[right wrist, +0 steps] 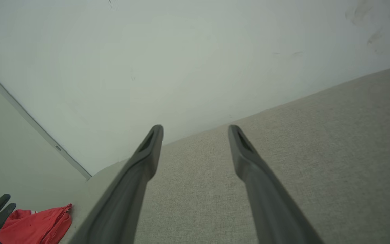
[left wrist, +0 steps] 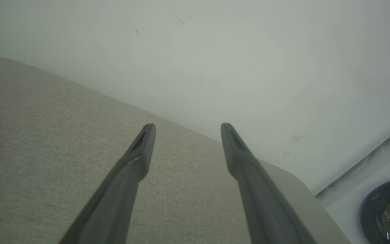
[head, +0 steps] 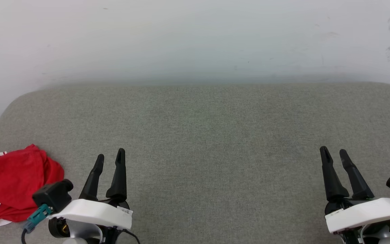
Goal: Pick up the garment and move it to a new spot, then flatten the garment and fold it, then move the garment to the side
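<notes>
jaws on both grippers spread wide, nothing between the fingers. left gripper sits lower left in head view, fingers pointing up over the grey fabric surface. right gripper is lower right in the same pose, well apart from the left one.

garment lies crumpled at the left edge of the surface, beside the left wrist on its outer side. neither gripper's fingers touch it. black wrist camera overlaps the red cloth in this view, cannot tell if it touches. teal connector hangs under that camera.

head view gives the garment detail: red body, a bit of red-and-white striped trim at the top left, part of a black white-outlined letter near the frame edge, and a white scrap at the bottom.

left wrist view gives just a red sliver at its left edge, no print readable. it adds a dark round rim at lower right, beyond the rounded end of the surface; can't tell what it is.

right wrist view looks across the surface: red bunch at lower left with the left gripper's dark fingertips next to it, plus a thin pale strip running diagonally up the white wall. faint scuffs on the wall at upper right in head view.
</notes>
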`<state>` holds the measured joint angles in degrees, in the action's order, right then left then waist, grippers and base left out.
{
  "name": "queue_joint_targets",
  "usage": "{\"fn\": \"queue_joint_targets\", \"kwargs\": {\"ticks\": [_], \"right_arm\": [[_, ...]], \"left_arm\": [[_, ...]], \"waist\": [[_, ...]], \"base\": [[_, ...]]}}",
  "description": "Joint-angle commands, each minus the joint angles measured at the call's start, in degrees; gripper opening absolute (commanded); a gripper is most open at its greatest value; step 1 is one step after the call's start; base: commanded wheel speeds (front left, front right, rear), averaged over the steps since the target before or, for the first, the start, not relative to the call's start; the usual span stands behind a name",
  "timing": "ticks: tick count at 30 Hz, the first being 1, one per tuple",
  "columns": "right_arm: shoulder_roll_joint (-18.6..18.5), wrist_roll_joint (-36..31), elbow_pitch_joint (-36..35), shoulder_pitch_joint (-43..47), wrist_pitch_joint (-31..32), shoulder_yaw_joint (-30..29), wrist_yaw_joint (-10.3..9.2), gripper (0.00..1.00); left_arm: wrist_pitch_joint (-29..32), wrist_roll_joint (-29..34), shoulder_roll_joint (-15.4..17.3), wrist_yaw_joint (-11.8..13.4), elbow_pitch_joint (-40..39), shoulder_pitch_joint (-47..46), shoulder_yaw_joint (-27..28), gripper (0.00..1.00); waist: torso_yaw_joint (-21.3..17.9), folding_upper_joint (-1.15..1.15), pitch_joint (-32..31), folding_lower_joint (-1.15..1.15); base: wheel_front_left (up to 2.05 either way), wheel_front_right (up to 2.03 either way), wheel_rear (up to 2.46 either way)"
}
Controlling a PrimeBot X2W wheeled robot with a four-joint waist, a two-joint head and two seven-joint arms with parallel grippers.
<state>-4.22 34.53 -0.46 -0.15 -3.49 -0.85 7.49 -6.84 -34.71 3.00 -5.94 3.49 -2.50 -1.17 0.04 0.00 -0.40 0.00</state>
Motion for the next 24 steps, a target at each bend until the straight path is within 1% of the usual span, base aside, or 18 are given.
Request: {"fn": "queue_joint_targets", "kwargs": {"ticks": [1, 7, 13, 24], "right_arm": [[0.1, -2.3, -1.2, -0.1, 0.2, -0.1, 0.0, 1.0], [0.3, -6.7, -2.0, 0.6, 0.6, -0.2, 0.0, 1.0], [0.6, -10.7, -2.5, 1.2, 1.3, -0.4, 0.0, 1.0], [1.0, -17.7, -3.7, 1.8, 1.7, -0.9, 0.0, 1.0]], "left_arm": [[-0.7, 2.5, 0.6, 0.4, -0.6, 0.0, -0.4, 1.0], [-1.6, 7.3, 1.3, 1.5, 0.0, -0.2, -1.5, 1.0], [-2.5, 10.7, 2.0, 2.4, 0.7, 0.1, -2.0, 1.0], [-4.0, 16.2, 2.8, 3.1, 1.9, 0.3, -2.9, 1.0]], "waist": [[0.0, 0.0, 0.0, 0.0], [0.2, 0.0, 0.0, 0.0], [0.3, 0.0, -0.1, 0.0], [0.3, 0.0, -0.1, 0.0]], "base": [[0.0, 0.0, 0.0], [0.0, 0.0, 0.0], [0.0, 0.0, 0.0], [0.0, 0.0, 0.0]]}}
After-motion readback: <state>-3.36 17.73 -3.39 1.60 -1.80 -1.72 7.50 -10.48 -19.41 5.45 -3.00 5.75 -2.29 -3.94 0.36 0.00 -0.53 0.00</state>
